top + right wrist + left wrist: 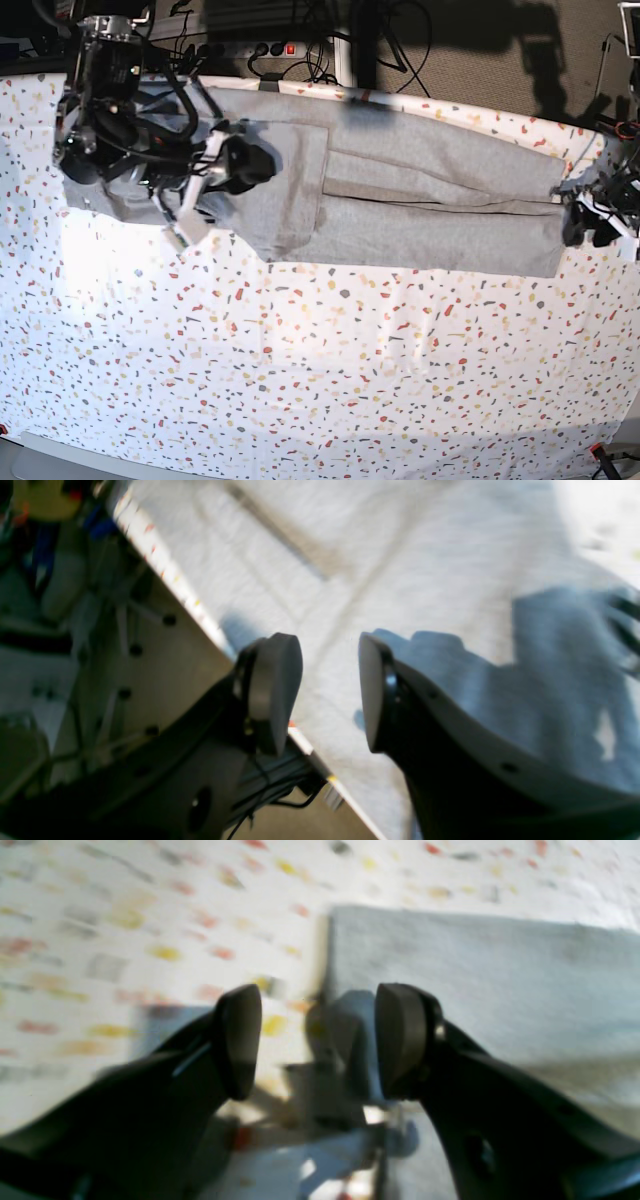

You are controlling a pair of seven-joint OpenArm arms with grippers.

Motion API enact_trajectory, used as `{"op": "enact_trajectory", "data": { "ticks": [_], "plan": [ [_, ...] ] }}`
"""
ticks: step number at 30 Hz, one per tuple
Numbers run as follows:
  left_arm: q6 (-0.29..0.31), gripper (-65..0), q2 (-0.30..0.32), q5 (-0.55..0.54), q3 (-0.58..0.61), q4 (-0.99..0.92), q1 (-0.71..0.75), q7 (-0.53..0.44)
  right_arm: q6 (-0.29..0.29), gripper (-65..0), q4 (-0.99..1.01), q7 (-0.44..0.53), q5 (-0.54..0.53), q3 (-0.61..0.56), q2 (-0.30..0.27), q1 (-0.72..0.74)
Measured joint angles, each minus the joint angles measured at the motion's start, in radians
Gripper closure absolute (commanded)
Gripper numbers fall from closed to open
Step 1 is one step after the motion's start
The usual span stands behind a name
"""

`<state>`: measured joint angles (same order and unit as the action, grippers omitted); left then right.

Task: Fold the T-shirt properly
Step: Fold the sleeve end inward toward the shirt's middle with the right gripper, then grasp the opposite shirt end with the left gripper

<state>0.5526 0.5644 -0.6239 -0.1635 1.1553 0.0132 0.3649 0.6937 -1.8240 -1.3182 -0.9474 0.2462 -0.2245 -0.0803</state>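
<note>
The heather-grey T-shirt (430, 205) lies along the far side of the table, folded into a long band with a flap turned over near its left end. My right gripper (255, 162) hovers over that left part, open with nothing between its fingers; the right wrist view shows the gripper (325, 692) above the grey cloth (400, 570), close to the table edge. My left gripper (582, 222) sits at the shirt's right end, open and empty. In the left wrist view the gripper (318, 1040) is just off the shirt's corner (475, 980).
A white speckled tablecloth (300, 370) covers the table. Behind the far edge are a power strip (265, 47), cables and a perforated frame (150, 680). The right arm's body (110, 110) stands over the shirt's left end.
</note>
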Motion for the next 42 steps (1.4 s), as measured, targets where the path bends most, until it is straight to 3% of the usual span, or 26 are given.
{"op": "enact_trajectory", "data": {
  "ticks": [3,11,21,24,28,31,34,39,42],
  "plan": [
    [0.05,-35.2,0.001,-0.063,0.0,-0.023,0.001,0.059,0.0,-24.4,0.0,0.0,-0.003,0.056,0.0,0.0],
    [0.095,-35.2,-0.012,-0.163,0.0,-0.023,-0.002,0.216,0.0,-24.4,0.0,0.0,-0.058,0.123,0.001,0.0],
    [0.103,-35.2,-0.061,-0.179,0.0,-0.024,-0.003,0.243,0.0,-24.4,0.0,0.0,-0.056,0.124,0.003,0.0],
    [0.139,-35.2,-0.08,-0.179,-0.005,-0.024,-0.008,0.264,0.0,-24.4,0.0,0.0,-0.055,0.124,0.003,0.0],
    [0.139,-34.3,-0.115,-0.183,-0.004,-0.024,-0.011,0.246,0.0,-24.4,0.0,0.0,-0.058,0.124,0.003,0.0],
    [0.139,-22.8,-0.119,-0.179,-0.003,-0.024,-0.01,0.235,0.0,-24.4,0.0,0.0,-0.058,0.124,-0.001,0.0],
    [0.135,0.0,-0.115,-0.166,0.0,-0.03,-0.004,0.192,0.0,-24.4,0.0,0.0,-0.058,0.124,-0.013,0.0],
    [0.123,0.0,-0.082,-0.16,0.0,-0.03,0.0,0.095,0.0,-24.4,0.0,0.0,-0.051,0.125,-0.039,0.0],
    [-0.003,0.0,-0.063,-0.081,0.002,-0.03,-0.002,0.029,0.0,-24.4,0.0,0.0,-0.047,0.123,-0.05,0.0]
  ]
}}
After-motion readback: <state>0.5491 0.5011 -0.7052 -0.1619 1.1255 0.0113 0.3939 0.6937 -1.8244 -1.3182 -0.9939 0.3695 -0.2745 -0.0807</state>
